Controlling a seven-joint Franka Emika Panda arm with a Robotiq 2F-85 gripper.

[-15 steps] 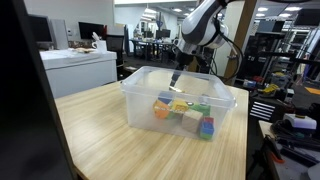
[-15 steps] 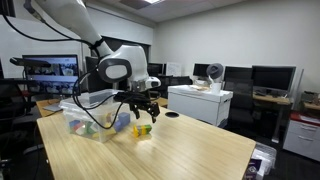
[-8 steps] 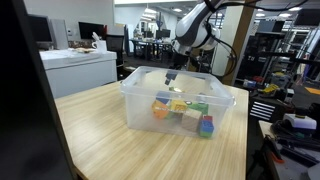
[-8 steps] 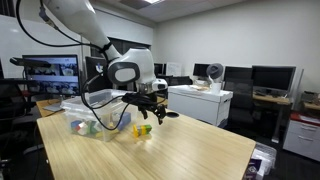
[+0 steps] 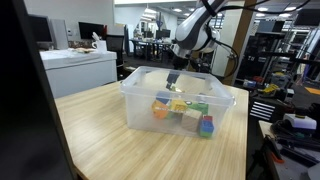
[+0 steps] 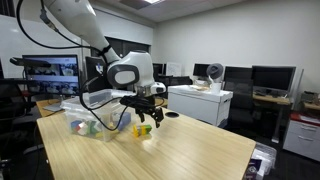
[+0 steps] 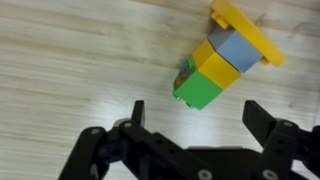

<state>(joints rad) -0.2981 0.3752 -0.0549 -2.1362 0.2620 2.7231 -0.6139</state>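
Observation:
In the wrist view a short stack of toy bricks (image 7: 215, 62) lies on its side on the wooden table: a wide yellow plate, a grey brick, a yellow brick and a green brick (image 7: 198, 89) at the near end. My gripper (image 7: 193, 112) hangs just above it, open, its two black fingers (image 7: 262, 120) standing wide on either side of the green end with nothing between them. In an exterior view the gripper (image 6: 143, 108) hovers over the small stack (image 6: 143, 129) beside the bin. From the opposite side the gripper (image 5: 172, 78) shows behind the bin.
A clear plastic bin (image 5: 138, 104) holding several coloured bricks stands on the table, close to the gripper; it also shows as the bin (image 6: 80, 108) under the arm. A white cabinet (image 6: 200, 103) stands beyond the table's far edge. Office desks and monitors surround the table.
The arm has shifted slightly over the brick stack. The jaws stay wide open and the stack has not moved.

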